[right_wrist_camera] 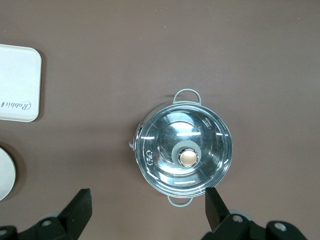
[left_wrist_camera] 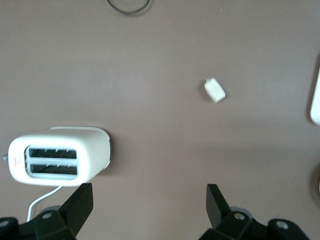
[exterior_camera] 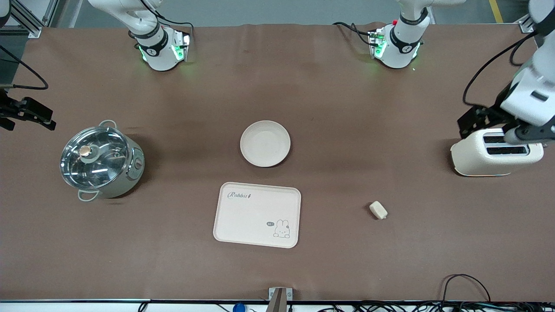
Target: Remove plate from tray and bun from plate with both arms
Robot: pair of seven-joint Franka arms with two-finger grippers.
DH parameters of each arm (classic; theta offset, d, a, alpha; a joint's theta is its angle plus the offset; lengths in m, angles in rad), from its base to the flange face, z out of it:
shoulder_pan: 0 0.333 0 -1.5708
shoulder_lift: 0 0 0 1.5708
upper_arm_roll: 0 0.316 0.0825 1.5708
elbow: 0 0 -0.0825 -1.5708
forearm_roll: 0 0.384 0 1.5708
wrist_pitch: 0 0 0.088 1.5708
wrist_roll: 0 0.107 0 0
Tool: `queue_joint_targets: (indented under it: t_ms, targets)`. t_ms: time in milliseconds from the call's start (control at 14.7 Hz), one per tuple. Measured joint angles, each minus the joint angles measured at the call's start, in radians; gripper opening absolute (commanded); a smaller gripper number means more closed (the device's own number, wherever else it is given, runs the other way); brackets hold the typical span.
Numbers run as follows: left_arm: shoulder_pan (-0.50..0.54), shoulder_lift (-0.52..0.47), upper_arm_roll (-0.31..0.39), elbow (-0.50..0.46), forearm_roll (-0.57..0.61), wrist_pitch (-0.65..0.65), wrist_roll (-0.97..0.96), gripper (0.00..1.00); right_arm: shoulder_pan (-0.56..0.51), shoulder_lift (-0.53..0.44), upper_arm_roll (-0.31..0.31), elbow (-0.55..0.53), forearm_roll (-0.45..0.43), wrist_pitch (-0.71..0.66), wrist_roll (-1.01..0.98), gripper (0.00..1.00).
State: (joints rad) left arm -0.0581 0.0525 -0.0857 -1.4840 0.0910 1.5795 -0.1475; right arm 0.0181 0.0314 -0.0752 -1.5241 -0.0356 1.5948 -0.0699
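- Plate [exterior_camera: 265, 143]: round, shallow, matte cream, raised rim; lies flat mid-table, bare, just farther from the front camera than the tray, with a strip of brown cloth between them.
- Table [exterior_camera: 329, 108]: brown matte cloth, faint creases; wide bare stretches around the plate and the bun.
- Tray [exterior_camera: 257, 214]: rectangular, cream, rounded corners, rabbit drawing and script word; nothing on it.
- Pot [exterior_camera: 100, 161]: round, pale body, loop handles, shiny glass lid with a brass-toned knob; toward the right arm's end.
- Toaster [exterior_camera: 494, 152]: smooth cream shell, two slots facing up; toward the left arm's end.
- Left gripper [left_wrist_camera: 150, 202]: black fingers spread wide, empty, up over the cloth beside the toaster; arm moves.
- Right gripper [right_wrist_camera: 147, 205]: black fingers spread wide, empty, up over the pot's rim; arm waits.
- Bun [exterior_camera: 378, 210]: small, pale, oblong, soft-edged; alone on the cloth between tray and toaster, nearer the front camera than the plate, well apart from all of them.
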Motion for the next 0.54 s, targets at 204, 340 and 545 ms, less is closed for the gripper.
queue_joint_targets:
  t_ms: [204, 340, 545]
  targets:
    - [0.004, -0.091, -0.001, -0.096, -0.032, -0.022, 0.012, 1.0, 0.001, 0.0, 0.003, 0.0, 0.0, 0.0, 0.0, 1.0]
    - [0.002, -0.156, -0.011, -0.17, -0.047, -0.024, 0.012, 1.0, 0.003, 0.0, 0.01, 0.0, 0.001, -0.001, 0.0, 1.0]
    - [-0.001, -0.19, -0.022, -0.196, -0.047, -0.027, 0.012, 1.0, 0.011, 0.0, 0.017, 0.0, 0.001, -0.006, 0.0, 1.0]
